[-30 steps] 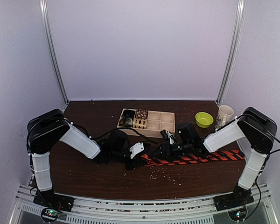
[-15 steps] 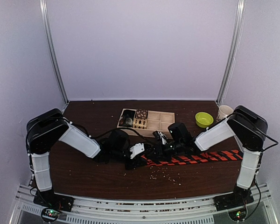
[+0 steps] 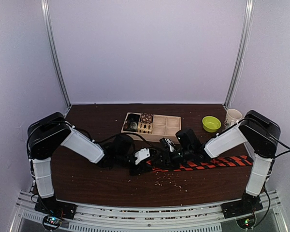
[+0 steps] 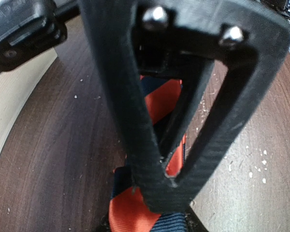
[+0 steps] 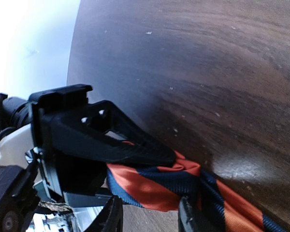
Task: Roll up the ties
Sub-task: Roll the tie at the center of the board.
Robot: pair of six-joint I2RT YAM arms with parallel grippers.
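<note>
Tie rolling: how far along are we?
Done: just a first fold at one end of the striped tie. In hand: left gripper pinches that fold, right gripper straddles the tie beside it. Left: nearly the whole length lies flat on the table, unrolled.

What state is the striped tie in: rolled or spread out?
Mostly spread. The tie lies flat in a long strip across the table; only its end at the left gripper is folded over.
</note>
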